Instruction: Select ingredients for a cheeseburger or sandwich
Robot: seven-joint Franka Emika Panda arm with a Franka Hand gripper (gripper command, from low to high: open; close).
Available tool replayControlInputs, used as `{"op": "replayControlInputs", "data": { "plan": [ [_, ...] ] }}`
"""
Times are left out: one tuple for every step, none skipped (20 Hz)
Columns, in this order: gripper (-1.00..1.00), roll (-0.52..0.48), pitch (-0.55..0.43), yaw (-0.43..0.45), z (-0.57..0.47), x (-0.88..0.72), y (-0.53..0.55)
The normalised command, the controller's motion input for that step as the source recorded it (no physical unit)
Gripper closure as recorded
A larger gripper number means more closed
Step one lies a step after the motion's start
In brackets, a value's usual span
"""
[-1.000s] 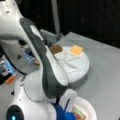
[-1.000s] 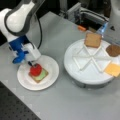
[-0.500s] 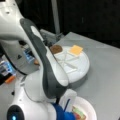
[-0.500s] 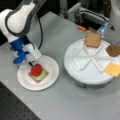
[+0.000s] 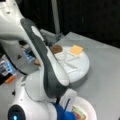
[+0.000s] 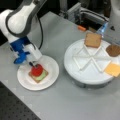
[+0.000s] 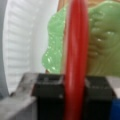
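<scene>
In a front view the grey worktop (image 6: 62,100) lies bare between the plain white round paper plate (image 6: 51,72) at the view's left and the white round divided tray (image 6: 82,72) at its right; the two are near but apart, and the worktop's dark edge runs along the view's bottom left corner.

The end effector (image 6: 32,64) stands over the plate's middle, its black fingers (image 7: 47,86) closed narrowly on the rim of one red tomato disc (image 6: 37,70). In the wrist view the disc is seen edge-on, upright between the pads. Under it lies one crinkled green lettuce piece (image 7: 102,40), and that rests on one tan-brown toast square (image 6: 33,78), together a small sandwich stack near the plate's middle.

On the tray, around the rim outside the wedge dividers, sit one more tan-brown toast square (image 6: 93,39) leaning at the far rim, one dark-brown round patty (image 6: 113,50) and one yellow cheese square (image 6: 113,69) at the view's right edge. The compartments show white dividers only.

A small orange object (image 6: 81,28) lies beyond the tray.
</scene>
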Motion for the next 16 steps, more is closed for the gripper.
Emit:
{"op": "replayControlInputs", "data": {
  "plan": [
    [-1.0, -0.314, -0.083, -0.024, 0.02, -0.2, 0.26],
    [-1.0, -0.315, -0.081, -0.024, 0.02, -0.19, 0.26],
    [-1.0, -0.314, -0.081, -0.025, 0.02, -0.19, 0.26],
    [-1.0, -0.306, -0.083, -0.028, 0.02, -0.19, 0.26],
    [-1.0, -0.302, -0.084, -0.031, 0.02, -0.19, 0.26],
    [-1.0, -0.301, -0.084, -0.032, 0.02, -0.19, 0.26],
    [-1.0, -0.302, -0.085, -0.033, 0.02, -0.19, 0.27],
    [-1.0, -0.304, -0.087, -0.032, 0.02, -0.19, 0.27],
    [-1.0, -0.303, -0.087, -0.03, 0.02, -0.19, 0.26],
    [-1.0, -0.303, -0.087, -0.03, 0.02, -0.18, 0.26],
    [-1.0, -0.301, -0.086, -0.03, 0.02, -0.18, 0.26],
    [-1.0, -0.305, -0.083, -0.032, 0.02, -0.18, 0.26],
    [-1.0, -0.303, -0.082, -0.032, 0.03, -0.18, 0.25],
    [-1.0, -0.303, -0.082, -0.032, 0.03, -0.17, 0.25],
    [-1.0, -0.3, -0.08, -0.032, 0.03, -0.18, 0.25],
    [-1.0, -0.297, -0.078, -0.031, 0.04, -0.18, 0.25]
  ]
}}
